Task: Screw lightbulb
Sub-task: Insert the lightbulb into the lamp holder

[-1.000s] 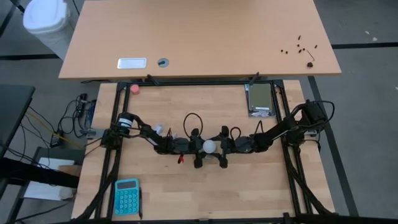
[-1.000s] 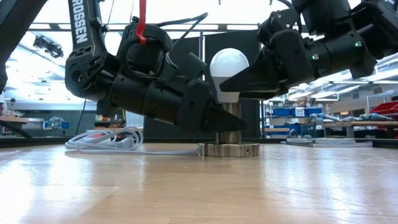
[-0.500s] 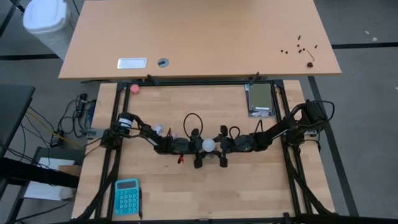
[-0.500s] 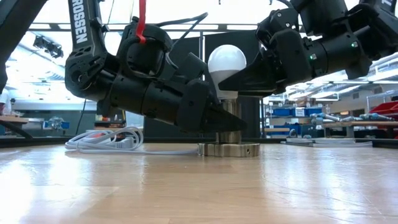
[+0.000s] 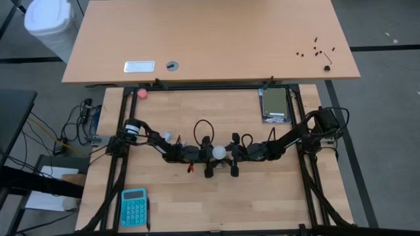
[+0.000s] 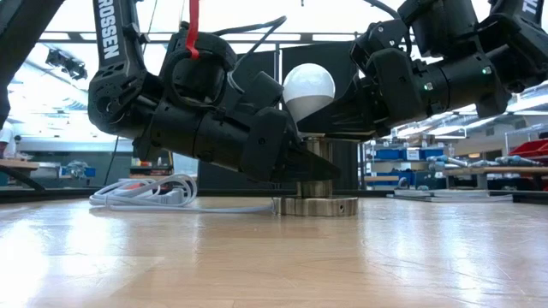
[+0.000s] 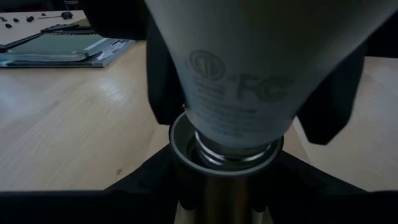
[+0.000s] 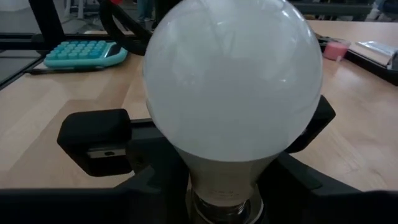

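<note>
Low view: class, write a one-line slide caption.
Lightbulb stands in its metal socket, left gripper and right gripper flanking.

Both grippers crowding lightbulb (sides)

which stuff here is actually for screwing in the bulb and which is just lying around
For the job:
lightbulb
metal socket
left gripper, holding the socket
right gripper, at the bulb's neck

Lying about:
teal calculator
pink ball
white cord
green notebook
</note>
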`<state>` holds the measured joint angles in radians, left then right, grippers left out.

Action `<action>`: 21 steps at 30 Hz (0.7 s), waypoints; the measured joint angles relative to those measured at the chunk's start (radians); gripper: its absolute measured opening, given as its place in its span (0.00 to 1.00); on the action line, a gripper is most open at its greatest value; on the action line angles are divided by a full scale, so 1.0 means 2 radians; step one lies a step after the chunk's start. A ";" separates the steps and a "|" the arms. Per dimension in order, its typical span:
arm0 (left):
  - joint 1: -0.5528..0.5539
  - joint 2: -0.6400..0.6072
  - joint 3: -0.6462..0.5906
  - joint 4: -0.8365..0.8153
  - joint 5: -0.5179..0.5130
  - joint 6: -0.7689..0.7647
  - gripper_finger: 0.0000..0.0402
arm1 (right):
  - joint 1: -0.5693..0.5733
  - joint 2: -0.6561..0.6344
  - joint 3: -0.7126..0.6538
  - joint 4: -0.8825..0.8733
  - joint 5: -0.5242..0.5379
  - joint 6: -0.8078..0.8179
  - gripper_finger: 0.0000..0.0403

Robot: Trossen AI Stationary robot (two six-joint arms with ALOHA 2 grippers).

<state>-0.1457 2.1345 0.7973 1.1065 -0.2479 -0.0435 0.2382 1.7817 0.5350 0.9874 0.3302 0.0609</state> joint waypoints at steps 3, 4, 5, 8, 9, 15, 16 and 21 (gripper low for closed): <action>0.000 0.000 0.000 -0.001 -0.010 -0.009 0.47 | 0.005 0.000 0.000 0.000 0.014 0.016 0.42; 0.000 0.000 0.000 -0.001 -0.013 -0.010 0.47 | 0.007 0.000 0.000 0.000 0.022 0.021 0.42; 0.000 0.000 0.000 -0.001 -0.017 -0.011 0.47 | 0.009 0.000 0.000 0.000 0.029 0.026 0.42; 0.000 0.000 0.000 -0.001 -0.033 -0.020 0.47 | 0.017 0.000 0.007 -0.015 0.058 0.038 0.42; 0.000 0.000 0.000 -0.002 -0.038 -0.024 0.47 | 0.019 0.000 0.011 -0.025 0.068 0.041 0.42; 0.000 0.000 0.000 -0.003 -0.070 -0.048 0.47 | 0.028 0.000 0.044 -0.088 0.124 0.053 0.42; 0.000 0.000 0.000 -0.004 -0.077 -0.050 0.47 | 0.029 0.000 0.047 -0.094 0.132 0.057 0.42; 0.000 0.000 0.000 -0.006 -0.103 -0.063 0.47 | 0.030 0.000 0.051 -0.098 0.155 0.085 0.42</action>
<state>-0.1467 2.1347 0.7982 1.0939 -0.4539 -0.1686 0.2989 1.7824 0.6380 0.7918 0.6403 0.2304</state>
